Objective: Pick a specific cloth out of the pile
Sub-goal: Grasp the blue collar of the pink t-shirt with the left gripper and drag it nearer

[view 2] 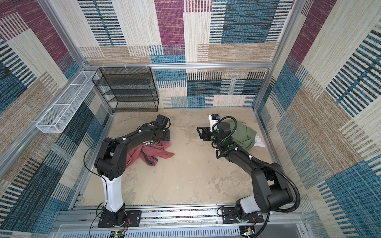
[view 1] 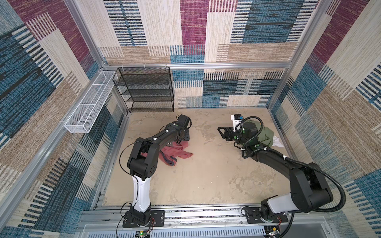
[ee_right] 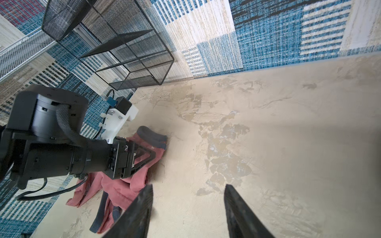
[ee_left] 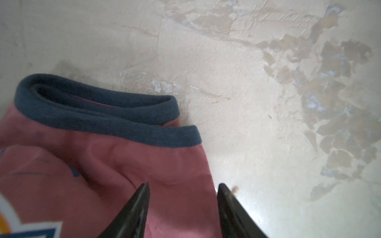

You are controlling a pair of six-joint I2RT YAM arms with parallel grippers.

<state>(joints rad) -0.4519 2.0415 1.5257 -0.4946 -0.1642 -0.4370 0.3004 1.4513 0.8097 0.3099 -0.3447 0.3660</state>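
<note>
Landmark: black mesh rack (view 1: 144, 88) at the back wall.

The cloth (view 1: 175, 153) – brick-red, grey-blue trim – lies crumpled on the table (view 1: 206, 175) just in front of the rack, on its own. It is well apart from the pile (view 1: 266, 136).

The pile sits far from the rack, at the opposite end of the back wall. It is an olive-green garment (view 2: 243, 134) with a small yellow tag (view 2: 244, 123) on top and a white garment (view 2: 260, 141) poking out on the side away from the rack.

Left gripper (ee_left: 182, 185) is low over the cloth's rack-side end. Its jaws are parted about halfway, nothing pinched. In the left wrist view one fingertip (ee_left: 144, 191) is over red fabric, the other past the fabric's edge over bare table. The folded trim band (ee_left: 99, 111) lies just ahead of the tips.

Right gripper (view 1: 219, 129) is farther from the rack than the cloth and nearer than the pile. It hangs above bare table, pointing back toward the rack. Its jaws are also part-open and empty; the right wrist view shows only table between the tips (ee_right: 147, 197).

Can't tell whether the left fingertip actually touches the fabric.
</note>
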